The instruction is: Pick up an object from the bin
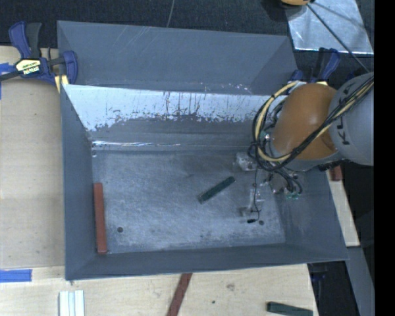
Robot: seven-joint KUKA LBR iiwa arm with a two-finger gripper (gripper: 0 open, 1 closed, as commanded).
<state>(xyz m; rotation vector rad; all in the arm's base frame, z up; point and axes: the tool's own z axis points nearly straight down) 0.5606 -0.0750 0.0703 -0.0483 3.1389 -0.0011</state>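
hanging low near the dark green bar (216,189), your gripper (253,216) may be staging a grab; claw state can't tell.

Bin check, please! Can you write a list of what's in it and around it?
Surface: grey metal bin, floor scuffed and speckled.
Job's things: dark green stick lying slanted near mid-floor; reddish-brown bar along the foot of the left wall.
Clutter: small dark speck beside the bar.
Grippers: gripper low at the floor's right side, right of the green stick and apart from it.
Cables: yellow and black cables looped round the arm's orange cover.
Surroundings: dark green piece lying outside the front rim.
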